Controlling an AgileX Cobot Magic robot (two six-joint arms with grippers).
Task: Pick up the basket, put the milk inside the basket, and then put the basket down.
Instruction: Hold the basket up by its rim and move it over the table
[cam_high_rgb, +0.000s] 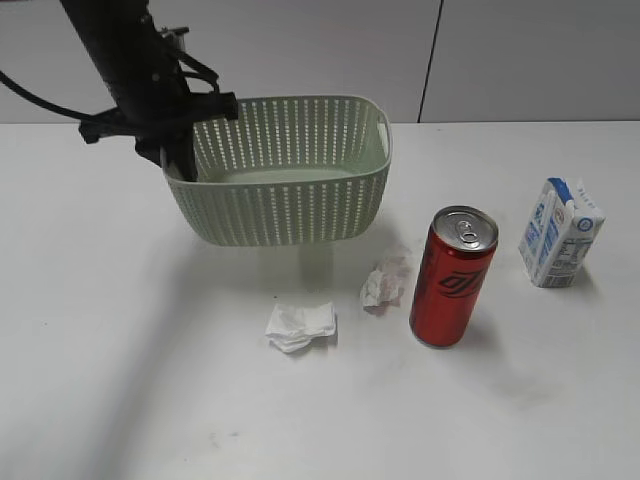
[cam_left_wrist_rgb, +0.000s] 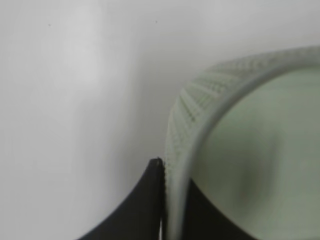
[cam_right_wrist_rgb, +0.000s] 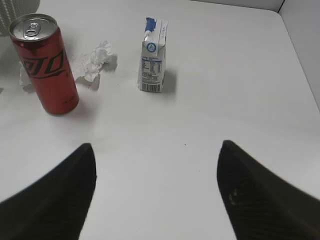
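Note:
The pale sage-green basket (cam_high_rgb: 290, 170) hangs tilted above the table, its left end raised. My left gripper (cam_high_rgb: 178, 160) is shut on the basket's left rim; in the left wrist view the rim (cam_left_wrist_rgb: 200, 115) runs between the two black fingers (cam_left_wrist_rgb: 172, 172). The basket is empty inside. The milk (cam_high_rgb: 561, 232), a small white carton with blue print, stands upright at the right of the table and also shows in the right wrist view (cam_right_wrist_rgb: 152, 56). My right gripper (cam_right_wrist_rgb: 156, 150) is open and empty, well short of the milk, and is out of the exterior view.
A tall red drink can (cam_high_rgb: 452, 277) stands between basket and milk; it also shows in the right wrist view (cam_right_wrist_rgb: 45, 62). Two crumpled white tissues (cam_high_rgb: 300, 325) (cam_high_rgb: 385, 280) lie in front of the basket. The table's right edge (cam_right_wrist_rgb: 300, 60) runs well away from the milk.

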